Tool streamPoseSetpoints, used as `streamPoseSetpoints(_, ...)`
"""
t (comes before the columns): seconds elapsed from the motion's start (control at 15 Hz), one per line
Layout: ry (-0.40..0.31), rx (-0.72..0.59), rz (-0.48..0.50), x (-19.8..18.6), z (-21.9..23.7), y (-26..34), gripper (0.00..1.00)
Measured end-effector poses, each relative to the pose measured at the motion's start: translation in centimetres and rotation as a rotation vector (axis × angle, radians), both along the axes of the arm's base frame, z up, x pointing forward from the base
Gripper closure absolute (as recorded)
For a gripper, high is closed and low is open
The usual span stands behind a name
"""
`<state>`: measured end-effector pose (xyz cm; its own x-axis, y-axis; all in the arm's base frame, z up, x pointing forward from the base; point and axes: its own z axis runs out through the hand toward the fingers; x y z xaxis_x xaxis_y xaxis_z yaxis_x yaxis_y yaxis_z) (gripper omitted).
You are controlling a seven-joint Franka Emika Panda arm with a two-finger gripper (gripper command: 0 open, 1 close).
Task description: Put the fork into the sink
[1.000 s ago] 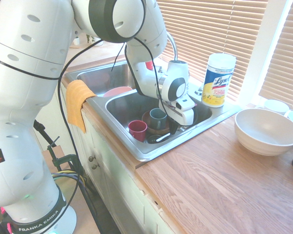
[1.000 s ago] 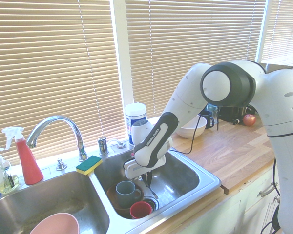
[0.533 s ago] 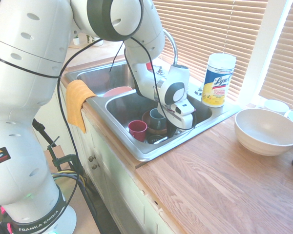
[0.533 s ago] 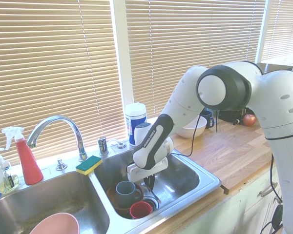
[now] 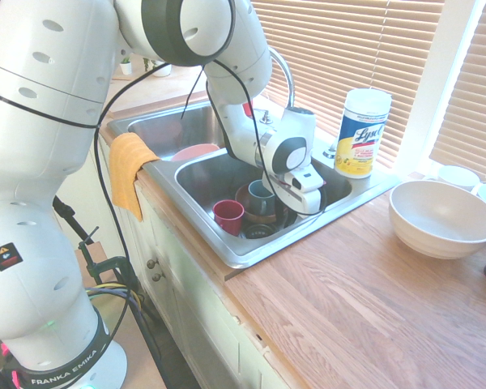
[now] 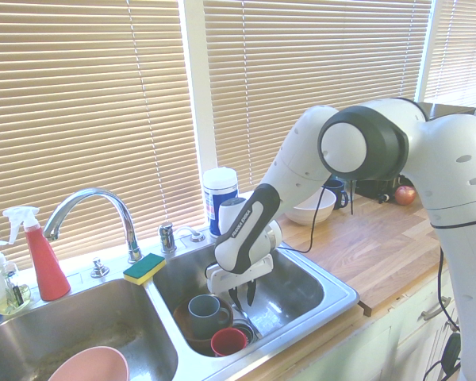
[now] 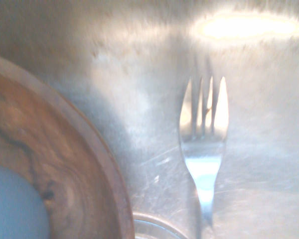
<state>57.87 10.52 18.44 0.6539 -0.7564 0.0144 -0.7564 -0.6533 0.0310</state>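
Note:
The fork (image 7: 204, 144) shows in the wrist view, tines away from the camera, against the scratched steel floor of the sink. Neither exterior view shows it clearly. My gripper (image 6: 243, 300) hangs inside the right basin of the sink (image 6: 333, 305), just above its floor, and its two dark fingers stand a little apart with nothing visible between them. From the other side, the gripper (image 5: 285, 215) is low in the sink (image 5: 251, 255), beside the dark drain strainer (image 5: 259, 230).
A wooden bowl (image 6: 192, 327) holding a grey-blue mug (image 6: 206, 312) and a red cup (image 6: 228, 341) crowd the basin's left part. A pink bowl (image 6: 91, 365) lies in the other basin. On the rim stand a wipes canister (image 5: 363, 132) and a sponge (image 6: 144, 268).
The thin fork that hung below the shut fingers no longer shows there. The fingers have parted, and the gripper has shifted slightly within the basin.

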Motion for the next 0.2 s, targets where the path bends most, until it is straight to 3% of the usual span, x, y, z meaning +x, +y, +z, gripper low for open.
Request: streamPoseSetpoints(0.2, -0.012, -0.008, 0.013, -0.9, 7.8, 0.0, 0.0)
